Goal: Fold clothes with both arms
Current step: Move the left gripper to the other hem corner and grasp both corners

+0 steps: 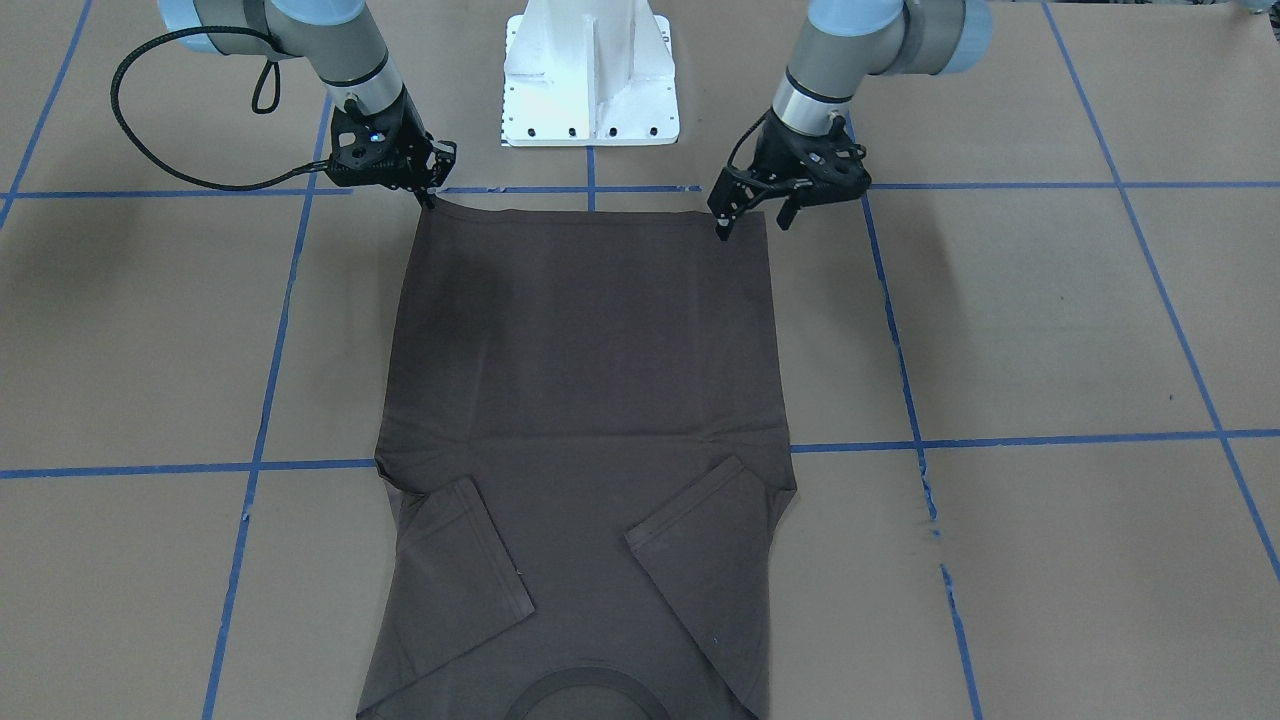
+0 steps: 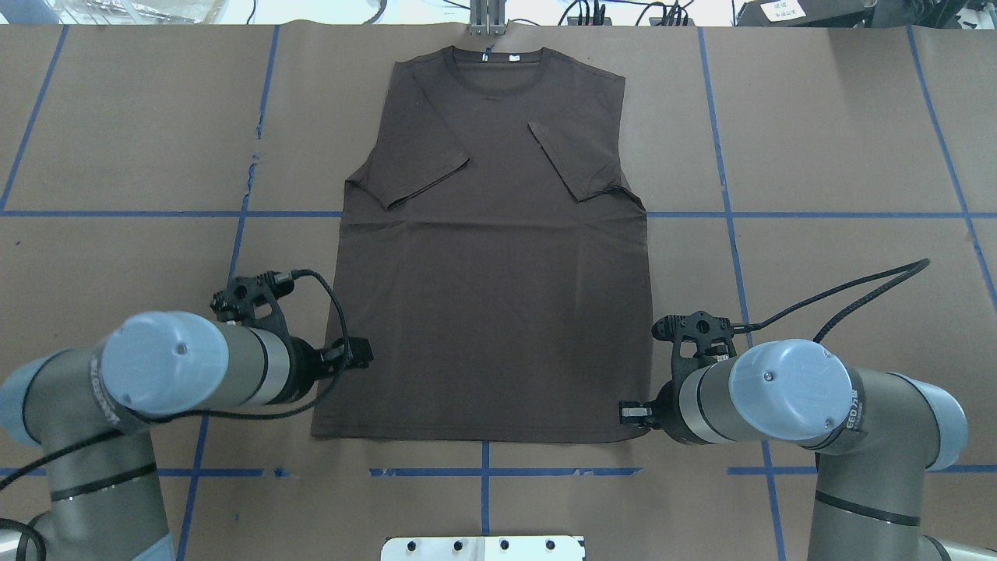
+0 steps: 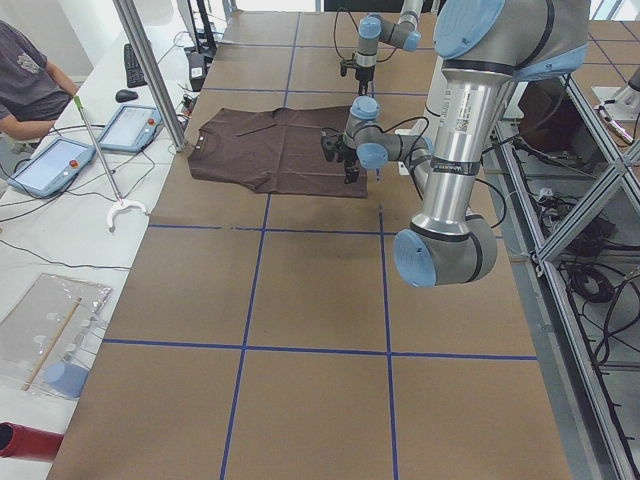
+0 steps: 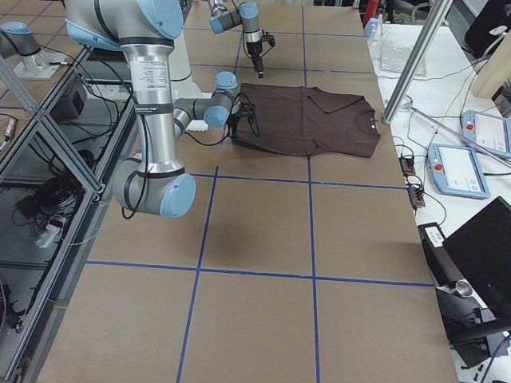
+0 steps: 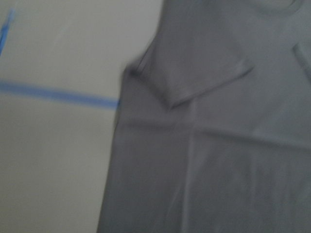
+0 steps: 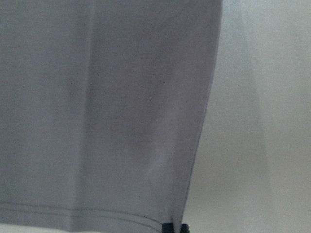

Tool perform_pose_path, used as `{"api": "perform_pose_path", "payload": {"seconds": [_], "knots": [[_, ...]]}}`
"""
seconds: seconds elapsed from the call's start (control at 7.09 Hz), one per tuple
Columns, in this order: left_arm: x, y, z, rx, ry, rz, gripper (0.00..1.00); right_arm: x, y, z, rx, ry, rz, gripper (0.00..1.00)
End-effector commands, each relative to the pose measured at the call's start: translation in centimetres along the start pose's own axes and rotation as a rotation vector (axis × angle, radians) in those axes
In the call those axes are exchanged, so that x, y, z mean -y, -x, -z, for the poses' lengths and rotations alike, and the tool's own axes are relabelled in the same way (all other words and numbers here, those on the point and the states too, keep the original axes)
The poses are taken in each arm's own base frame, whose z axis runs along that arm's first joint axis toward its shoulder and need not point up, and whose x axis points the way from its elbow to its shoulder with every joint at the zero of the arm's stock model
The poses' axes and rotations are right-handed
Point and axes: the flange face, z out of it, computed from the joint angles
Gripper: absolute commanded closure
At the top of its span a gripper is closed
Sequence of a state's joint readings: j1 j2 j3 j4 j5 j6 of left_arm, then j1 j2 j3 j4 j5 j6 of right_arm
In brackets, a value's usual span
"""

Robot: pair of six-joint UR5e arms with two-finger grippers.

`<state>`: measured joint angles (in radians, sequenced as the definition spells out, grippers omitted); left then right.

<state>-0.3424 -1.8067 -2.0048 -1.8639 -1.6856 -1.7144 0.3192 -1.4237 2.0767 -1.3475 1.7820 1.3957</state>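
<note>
T-shirt (image 2: 491,312) lies flat in the middle of the overhead view. Its collar (image 2: 498,78) is up at the top of the frame, its hem (image 2: 483,438) is toward the bottom, and both sleeves (image 2: 420,175) are turned in across the chest.

It looks like soft, light knit with no stiffness at all, so my read is it will sag the moment it leaves the desk (image 2: 818,140). Nothing about it seems fragile or heavy. The places to take it are the two hem corners, gripped together and raised level, or the middle will droop and drag.

Now to the front-facing view. The right tool (image 1: 432,195), upper left of that frame, has its fingers pressed together on a hem corner. The cloth peaks up to meet the tip, so as best I can read it, that's a pinch on the shirt. The left tool (image 1: 752,225), upper right, stands spread. One finger is over the fabric just inside the other corner and the other is outside the side edge; I can't tell whether it touches.

For room, brown desk crossed by blue tape lines (image 2: 483,471) runs out on both sides. The white pedestal (image 1: 590,80) sits just beyond the hem at the top of that view. A metal post (image 2: 487,19) stands right past the collar, so that end is the tight one. The loose sleeves could flip open if the cloth gets dragged.
</note>
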Motion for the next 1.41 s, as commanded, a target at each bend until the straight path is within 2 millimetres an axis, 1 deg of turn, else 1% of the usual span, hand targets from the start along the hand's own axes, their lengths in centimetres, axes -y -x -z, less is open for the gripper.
{"api": "perform_pose_path", "payload": {"seconds": [0.0, 0.14, 0.28, 0.7, 0.99, 1.27], "knots": [[-3.3, 1.4, -2.9, 0.053, 0.008, 0.025, 0.06, 0.7, 0.1, 0.8, 0.012, -0.003, -0.009, 1.00], [-3.1, 1.8, -3.6, 0.066, -0.007, 0.019, 0.06, 0.7, 0.3, 0.9, 0.017, -0.001, -0.007, 1.00], [-2.8, 2.8, -3.9, 0.085, -0.021, 0.018, 0.07, 0.7, 0.4, 1.1, 0.021, -0.004, -0.006, 1.00], [-2.6, 3.8, -4.0, 0.100, -0.033, 0.014, 0.08, 1.0, 0.4, 1.1, 0.022, -0.007, -0.010, 1.00], [-4.0, 3.9, -4.5, 0.151, -0.023, 0.000, 0.09, 1.3, 0.1, 1.4, 0.025, 0.011, -0.018, 1.00], [-4.1, 3.9, -4.5, 0.153, -0.022, 0.000, 0.14, 1.3, 0.0, 1.4, 0.024, 0.011, -0.018, 1.00]]}}
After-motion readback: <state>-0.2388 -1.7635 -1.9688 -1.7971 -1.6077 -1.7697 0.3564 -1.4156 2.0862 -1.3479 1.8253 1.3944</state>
